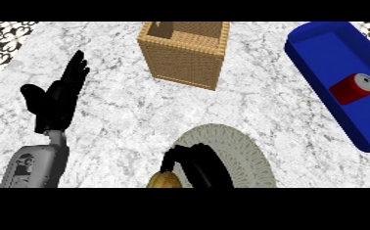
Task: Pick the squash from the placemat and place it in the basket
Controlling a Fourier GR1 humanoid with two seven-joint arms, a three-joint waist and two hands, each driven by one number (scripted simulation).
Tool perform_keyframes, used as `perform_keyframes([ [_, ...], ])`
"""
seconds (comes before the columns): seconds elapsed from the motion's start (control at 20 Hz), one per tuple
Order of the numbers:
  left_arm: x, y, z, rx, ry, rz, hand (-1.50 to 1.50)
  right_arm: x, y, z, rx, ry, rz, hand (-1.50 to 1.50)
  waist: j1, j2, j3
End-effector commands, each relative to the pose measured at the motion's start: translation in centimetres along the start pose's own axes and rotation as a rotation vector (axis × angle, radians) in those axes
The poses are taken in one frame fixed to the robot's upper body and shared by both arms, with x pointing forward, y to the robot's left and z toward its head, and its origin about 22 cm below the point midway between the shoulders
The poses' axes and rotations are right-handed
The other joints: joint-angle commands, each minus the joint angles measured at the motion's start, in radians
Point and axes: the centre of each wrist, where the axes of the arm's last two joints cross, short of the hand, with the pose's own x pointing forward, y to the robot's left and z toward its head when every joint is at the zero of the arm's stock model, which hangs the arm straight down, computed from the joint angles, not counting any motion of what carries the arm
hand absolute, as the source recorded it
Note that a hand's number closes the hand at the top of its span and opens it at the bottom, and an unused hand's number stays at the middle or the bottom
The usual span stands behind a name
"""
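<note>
In the head view, a white marbled tabletop (123, 121) is seen from steeply above. A tall square wicker basket (189, 62) is placed at the upper middle, its open top shown. A round grey woven placemat (242, 150) is laid at the lower middle. At its left edge the right hand (198, 168) is lowered, its black fingers (173, 158) curled down round the yellow-orange squash (164, 180), of which only a small part is shown at the view's lower edge. The left hand (54, 102) is held open at the left, fingers straight and raised, thumb spread. At the right, a blue tray (325, 62) is set, and a red can (352, 89) is standing upright inside it.
</note>
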Motion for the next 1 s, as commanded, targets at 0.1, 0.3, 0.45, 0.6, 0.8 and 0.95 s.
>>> perform_keyframes([
  [0.1,-0.2,0.2,-0.4,0.019,0.016,-0.014,0.0,5.9,1.7,0.4,-0.148,-0.092,-0.209,1.5,-0.02,-0.011,-0.002],
  [0.3,-0.3,1.2,-0.1,0.028,0.023,-0.019,0.0,8.1,1.3,-0.7,-0.233,-0.077,-0.194,1.5,-0.024,-0.019,-0.006],
  [0.45,-0.4,-0.6,-0.2,0.029,0.024,-0.026,0.0,9.4,0.0,-2.8,-0.291,-0.066,-0.185,1.5,-0.027,-0.017,-0.006],
  [0.6,-0.4,0.5,-0.2,0.013,0.035,-0.012,0.0,11.2,-1.7,-4.1,-0.371,-0.042,-0.247,1.5,-0.02,-0.022,-0.007],
  [0.8,0.3,-0.5,-0.8,0.008,0.016,-0.017,0.0,13.2,-3.6,-6.9,-0.447,-0.023,-0.289,1.5,-0.01,-0.02,-0.007],
  [0.95,-0.1,-0.1,-1.0,0.008,0.019,-0.022,0.0,15.5,-6.0,-9.8,-0.488,0.002,-0.259,1.5,-0.007,-0.016,-0.008],
])
